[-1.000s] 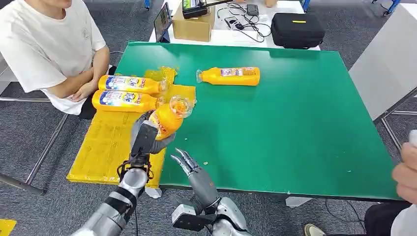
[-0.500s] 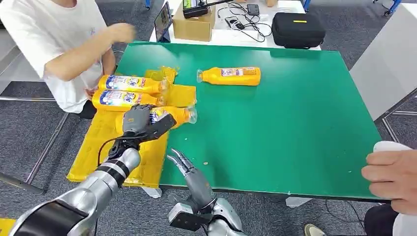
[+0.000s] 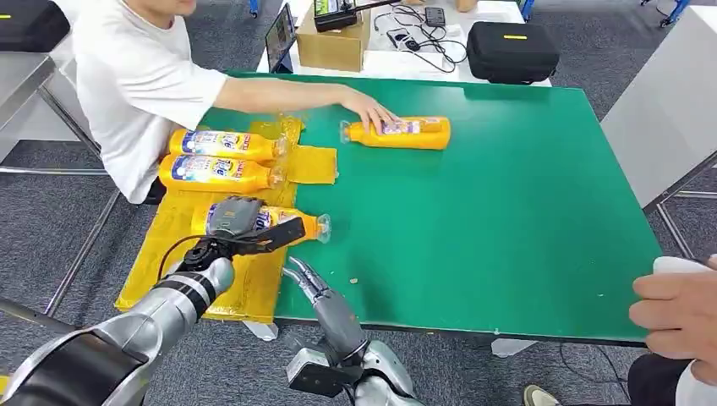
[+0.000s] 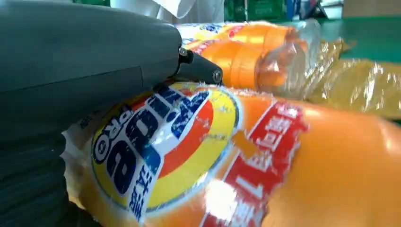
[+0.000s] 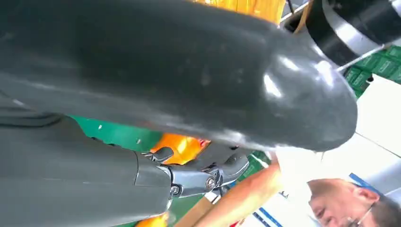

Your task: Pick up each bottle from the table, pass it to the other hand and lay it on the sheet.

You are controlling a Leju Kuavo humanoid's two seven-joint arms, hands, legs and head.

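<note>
An orange bottle [image 3: 275, 220] with a blue and yellow label [image 4: 161, 142] lies on its side on the yellow sheet [image 3: 182, 254], cap toward the green table. My left hand [image 3: 241, 222] lies over it, open. Two more orange bottles [image 3: 221, 144] [image 3: 218, 172] lie side by side farther back on the sheet. Another bottle [image 3: 402, 131] lies on the green table [image 3: 507, 211], with a person's hand [image 3: 370, 109] touching its neck end. My right hand [image 3: 306, 281] hovers at the table's near edge, fingers extended and holding nothing.
A person in a white shirt [image 3: 135, 85] sits at the far left, arm stretched over the table. Another person's hand [image 3: 676, 309] rests at the table's near right corner. A cardboard box [image 3: 334, 42] and a black case [image 3: 511, 51] stand behind the table.
My left hand has lowered the bottle from tilted in the air to flat on the sheet. The seated person has reached across to the bottle on the table. My right hand barely moved.
</note>
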